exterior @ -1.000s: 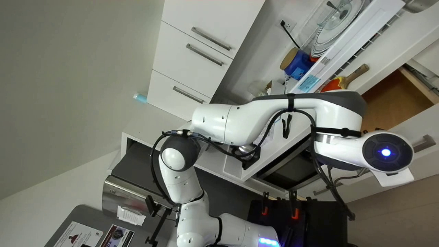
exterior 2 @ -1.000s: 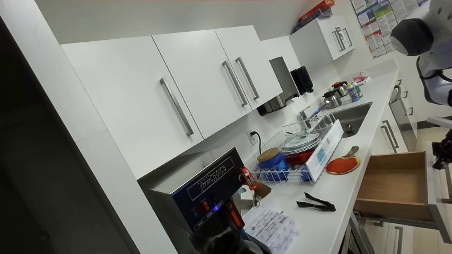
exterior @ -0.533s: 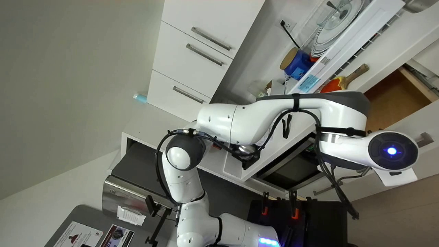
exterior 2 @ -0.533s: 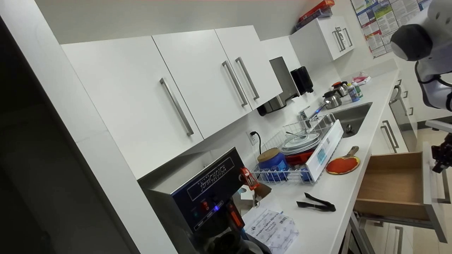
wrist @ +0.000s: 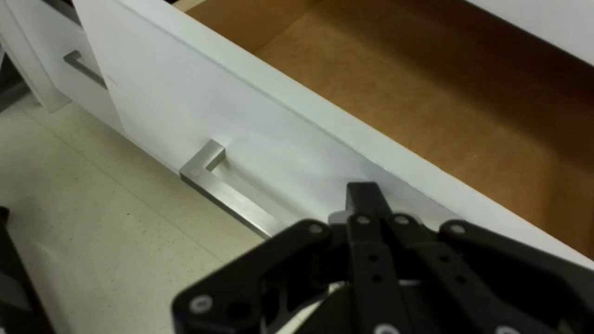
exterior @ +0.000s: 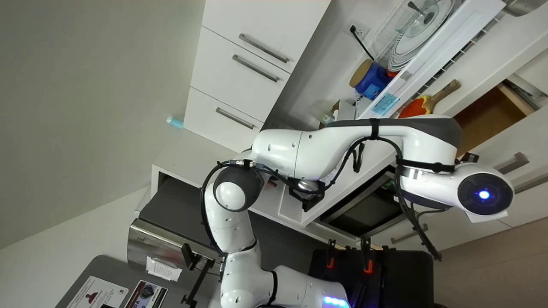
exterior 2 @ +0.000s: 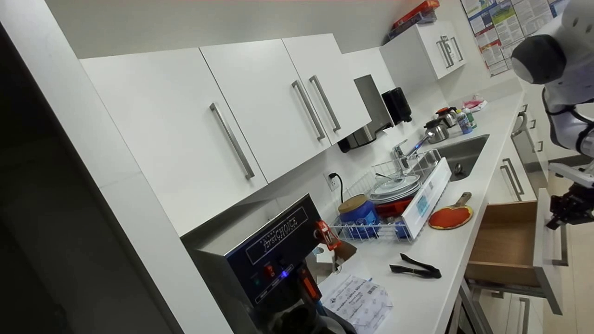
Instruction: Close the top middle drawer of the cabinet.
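Observation:
The top middle drawer [exterior 2: 548, 269] of the white cabinet [exterior: 436, 237] stands partly open, its tan wooden interior [exterior 2: 503, 241] showing. Its flat white front [wrist: 167, 88] and silver bar handle [wrist: 227, 199] show in the wrist view. The front also shows in an exterior view [exterior: 528, 134], partly behind the arm. My gripper [wrist: 365, 195] is shut and empty, fingers together. Its tips point at the outer face of the front, above the handle, and appear to touch it. In an exterior view the gripper [exterior 2: 552, 225] is beside the front; in the other view the wrist hides it.
The counter [exterior 2: 417, 301] above the drawer carries black tongs [exterior 2: 415, 266], a red paddle [exterior 2: 450, 217] and a dish rack [exterior 2: 427, 199]. A black oven [exterior: 364, 209] sits beside the drawer. A neighbouring drawer handle [wrist: 86, 69] shows in the wrist view.
The drawer has slid inward toward the cabinet, and less of its interior shows. My arm and gripper have moved along with the drawer front, toward the counter.

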`<state>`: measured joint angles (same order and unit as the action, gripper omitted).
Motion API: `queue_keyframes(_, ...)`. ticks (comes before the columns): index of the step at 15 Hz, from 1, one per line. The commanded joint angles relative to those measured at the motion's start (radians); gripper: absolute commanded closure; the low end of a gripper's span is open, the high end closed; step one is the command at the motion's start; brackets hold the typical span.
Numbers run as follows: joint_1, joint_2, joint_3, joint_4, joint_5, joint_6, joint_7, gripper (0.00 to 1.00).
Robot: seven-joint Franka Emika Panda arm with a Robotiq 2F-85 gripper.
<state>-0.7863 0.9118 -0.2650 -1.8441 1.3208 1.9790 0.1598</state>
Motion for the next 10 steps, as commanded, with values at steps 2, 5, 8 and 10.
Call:
queue_keyframes(2, 0.033, 0.036, 0.047, 0.031, 0.138, -0.015, -0.009, 1.00)
queue_keyframes(5, 0.080, 0.070, 0.064, 0.073, 0.208, -0.002, 0.006, 1.00)
queue_keyframes(8, 0.132, 0.111, 0.063, 0.139, 0.264, 0.016, 0.033, 1.00)
queue_keyframes(10, 0.167, 0.136, 0.059, 0.185, 0.289, 0.029, 0.053, 1.00)
